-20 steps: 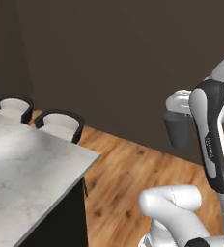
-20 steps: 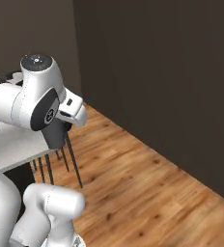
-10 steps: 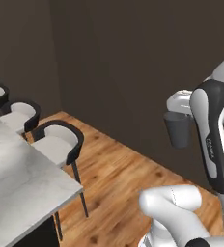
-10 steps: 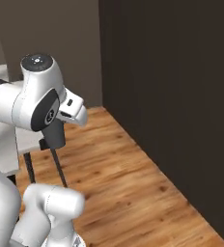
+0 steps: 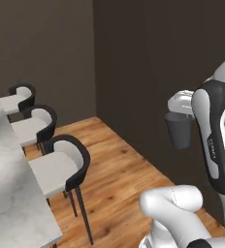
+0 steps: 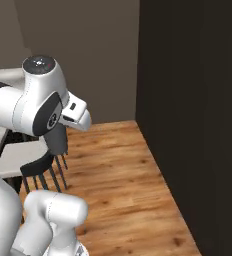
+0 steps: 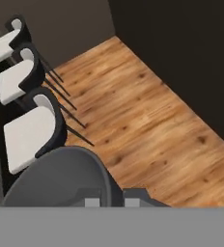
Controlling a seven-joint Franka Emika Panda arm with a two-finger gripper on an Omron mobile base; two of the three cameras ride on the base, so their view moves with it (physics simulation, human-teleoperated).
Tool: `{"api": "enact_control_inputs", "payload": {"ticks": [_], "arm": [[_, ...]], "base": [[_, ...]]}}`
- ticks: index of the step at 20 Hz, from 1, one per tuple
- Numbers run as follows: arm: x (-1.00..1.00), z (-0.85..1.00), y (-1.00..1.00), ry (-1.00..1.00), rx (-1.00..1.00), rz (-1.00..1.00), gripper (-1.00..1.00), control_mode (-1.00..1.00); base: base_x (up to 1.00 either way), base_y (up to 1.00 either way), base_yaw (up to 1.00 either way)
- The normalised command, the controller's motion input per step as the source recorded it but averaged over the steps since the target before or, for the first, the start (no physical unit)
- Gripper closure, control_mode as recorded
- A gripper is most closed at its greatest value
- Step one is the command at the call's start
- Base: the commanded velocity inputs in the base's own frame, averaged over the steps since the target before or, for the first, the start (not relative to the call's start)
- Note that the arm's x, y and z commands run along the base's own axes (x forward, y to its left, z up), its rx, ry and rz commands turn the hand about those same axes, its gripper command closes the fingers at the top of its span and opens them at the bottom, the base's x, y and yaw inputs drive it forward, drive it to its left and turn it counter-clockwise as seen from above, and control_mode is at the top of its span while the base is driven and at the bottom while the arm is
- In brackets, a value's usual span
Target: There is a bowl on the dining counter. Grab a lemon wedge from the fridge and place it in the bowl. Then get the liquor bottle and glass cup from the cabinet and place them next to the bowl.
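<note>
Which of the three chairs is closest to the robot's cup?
The stool at the front of the row, beside the dining counter. It sits nearest the glass cup; the other two stools line up farther back toward the wall.

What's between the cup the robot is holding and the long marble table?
In the left base view, stools and bare wood floor lie between the glass cup and the dining counter.

White rounded arm (image 5: 175, 208) (dark glossy joint bands).

Our white arm stands folded upright, elbow high, hand level at mid-height. Our gripper (image 5: 179, 121) points down, its jaws clamped on the glass cup (image 5: 178, 130), carried upright.
</note>
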Motion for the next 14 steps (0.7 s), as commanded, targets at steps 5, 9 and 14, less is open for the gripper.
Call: {"api": "enact_control_inputs", "payload": {"ticks": [5,9,14], "arm": [[0.0,0.0,0.0,0.0,0.0,0.0,1.0,1.0],[0.0,0.0,0.0,0.0,0.0,0.0,1.0,1.0],[0.0,0.0,0.0,0.0,0.0,0.0,1.0,1.0]], "base": [[0.98,-0.42,0.47],[0.93,-0.44,0.48],[0.85,-0.45,0.51]]}}
